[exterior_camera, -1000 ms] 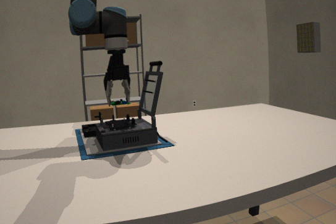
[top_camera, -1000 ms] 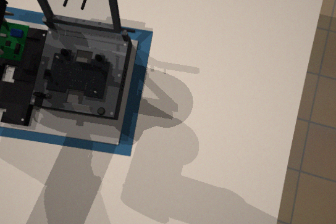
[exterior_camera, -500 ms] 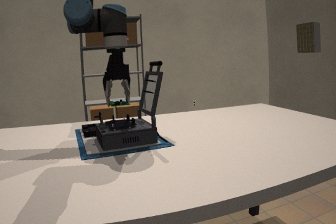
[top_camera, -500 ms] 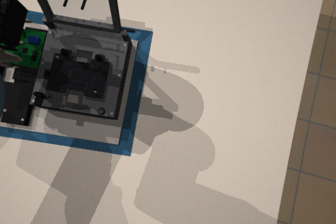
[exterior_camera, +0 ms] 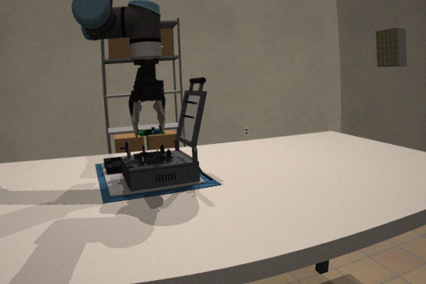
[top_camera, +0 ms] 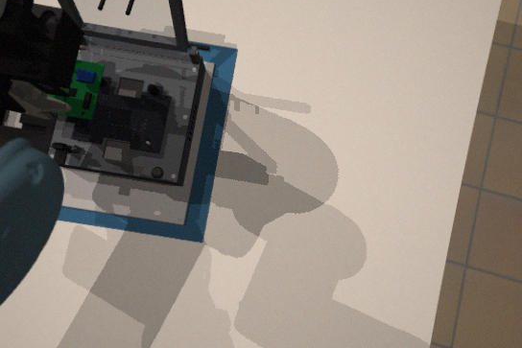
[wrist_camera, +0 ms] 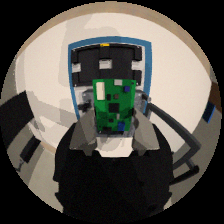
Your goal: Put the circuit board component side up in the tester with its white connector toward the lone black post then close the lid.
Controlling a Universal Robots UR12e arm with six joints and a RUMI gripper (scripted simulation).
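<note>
My gripper (exterior_camera: 149, 133) (wrist_camera: 113, 108) is shut on the green circuit board (top_camera: 90, 101) (exterior_camera: 157, 132) (wrist_camera: 114, 89). It holds the board level above the tester (top_camera: 192, 82) (exterior_camera: 164, 177), over its tray side, component side up. The white connector (wrist_camera: 100, 91) is near the board's tray-side end, at its left in the wrist view. The tester's lid (top_camera: 175, 5) (exterior_camera: 199, 119) (wrist_camera: 175, 127) stands open. A black post (exterior_camera: 143, 152) stands apart from a pair of posts; in the top view the board or gripper hides it. The two pins cannot be made out clearly.
The black tray (exterior_camera: 113, 166) (wrist_camera: 87, 62) lies beside the tester on a blue-edged mat (top_camera: 194, 233) (exterior_camera: 98, 185) (wrist_camera: 148, 55). An upright latch (top_camera: 61, 148) (exterior_camera: 127, 149) stands at the tester's edge opposite the lid hinge. The arm covers the left of the top view.
</note>
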